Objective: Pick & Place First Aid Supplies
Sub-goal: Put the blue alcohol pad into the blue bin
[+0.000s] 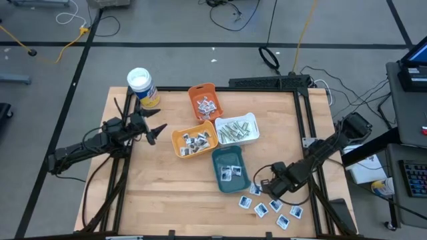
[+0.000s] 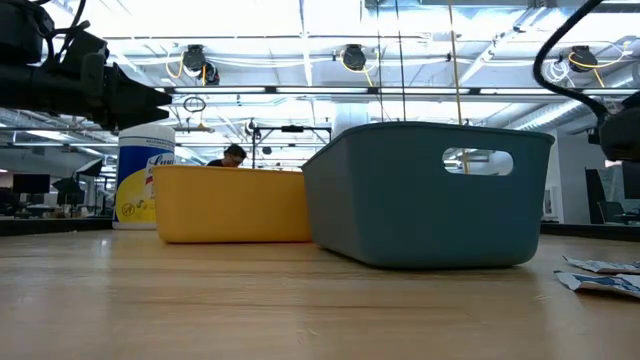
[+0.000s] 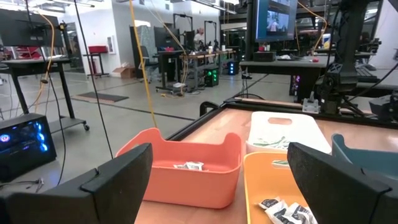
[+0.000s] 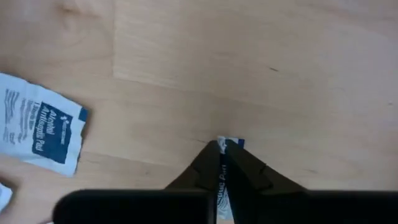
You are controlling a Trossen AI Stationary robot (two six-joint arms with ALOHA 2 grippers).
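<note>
At about nine o'clock on the bench (image 1: 167, 193), the left hand (image 1: 155, 132) hangs in the air with its fingers spread wide, empty, pointing toward the trays; it looks to be waiting. Just past it, at the centre, sit the orange tray (image 1: 194, 141) with dark-print sachets, the second orange tray (image 1: 204, 100) at twelve o'clock, the white tray (image 1: 237, 129) of pale strips, and the teal tray (image 1: 231, 170) at six o'clock of that cluster.

Toward five o'clock lie the loose sachets (image 1: 273, 208), blue-printed squares scattered on the wood. The right hand (image 4: 222, 147) is down among them, fingers pressed together on the edge of one blue-printed sachet (image 4: 231, 144), pinching it against the bench.

The step in hand appears to be the pick. The next move probably calls for a straight lift without losing the thin packet, then a carry toward ten o'clock to the teal tray.
</note>
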